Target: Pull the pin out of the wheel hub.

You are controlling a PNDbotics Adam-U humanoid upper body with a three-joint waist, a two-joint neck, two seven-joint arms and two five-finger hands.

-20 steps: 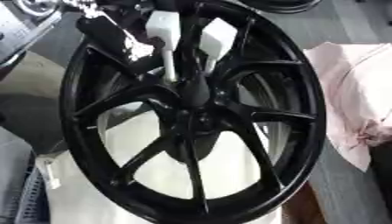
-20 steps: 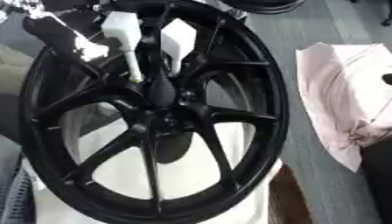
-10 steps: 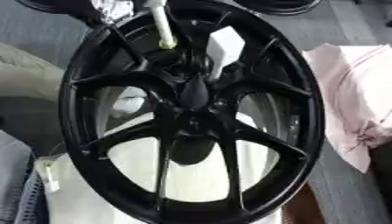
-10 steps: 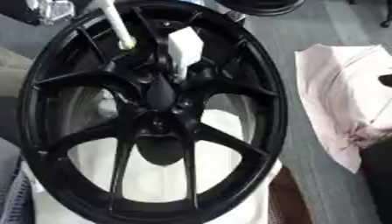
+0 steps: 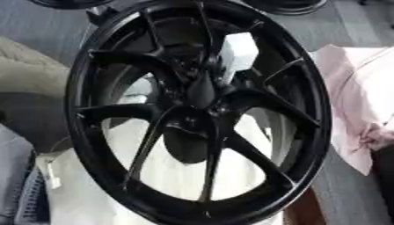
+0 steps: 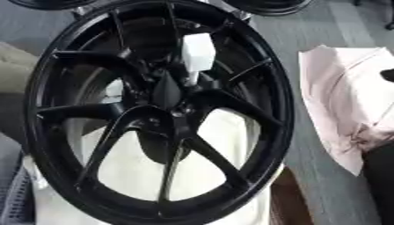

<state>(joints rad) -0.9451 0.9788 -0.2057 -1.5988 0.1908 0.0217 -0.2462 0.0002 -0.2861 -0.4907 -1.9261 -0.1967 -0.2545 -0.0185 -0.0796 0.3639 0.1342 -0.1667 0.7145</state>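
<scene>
The black multi-spoke wheel hub (image 5: 202, 94) fills most of both views, tilted over a white surface (image 5: 173, 173) that shows between its spokes. A white block (image 5: 237, 55) stands in front of the upper spokes, just above the hub's centre. A short white pin shows under the block at the hub. Neither of my hands is in either view.
A pink cloth (image 6: 342, 101) lies on the grey floor to the right of the wheel. Parts of two other black wheels (image 5: 286, 5) show at the top edge. An olive bundle (image 5: 31, 66) and grey fabric (image 5: 15, 176) lie at the left.
A hand holding a long white pin at the wheel's upper left rose toward the top-left corner and has left the view. The wheel has also turned.
</scene>
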